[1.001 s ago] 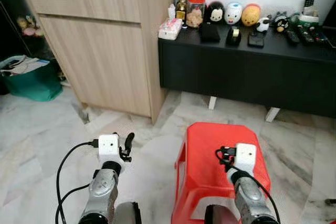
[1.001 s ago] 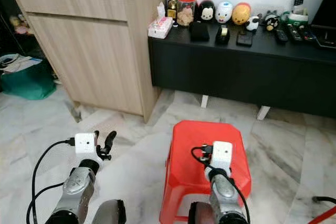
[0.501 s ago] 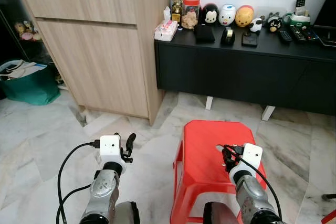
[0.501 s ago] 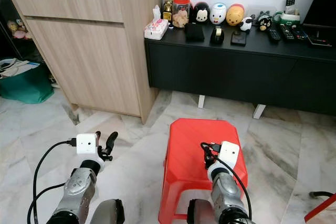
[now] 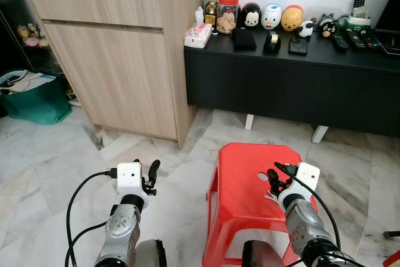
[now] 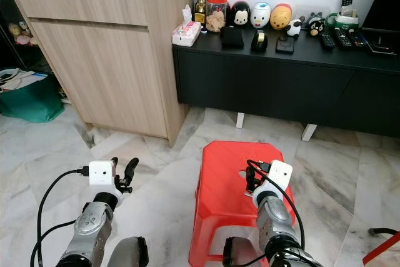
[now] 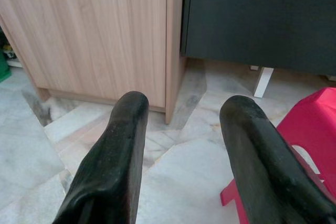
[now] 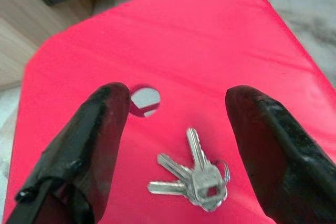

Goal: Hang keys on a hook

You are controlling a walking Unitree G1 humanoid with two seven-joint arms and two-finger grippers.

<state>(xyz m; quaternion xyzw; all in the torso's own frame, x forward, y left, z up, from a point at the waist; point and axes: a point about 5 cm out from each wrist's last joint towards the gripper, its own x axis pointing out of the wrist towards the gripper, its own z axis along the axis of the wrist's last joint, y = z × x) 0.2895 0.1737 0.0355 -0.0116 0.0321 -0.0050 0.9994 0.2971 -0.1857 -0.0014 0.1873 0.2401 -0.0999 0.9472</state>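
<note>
Lying flat on glossy red plastic stool: silver keys, right gripper jaws spread above

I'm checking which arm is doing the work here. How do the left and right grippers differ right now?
The right gripper hangs over the red stool, its fingers spread either side of the keys lying on the seat. The left gripper is out over the marble floor, facing the wooden cabinet, with nothing between its fingers. Both are open and hold nothing.
</note>
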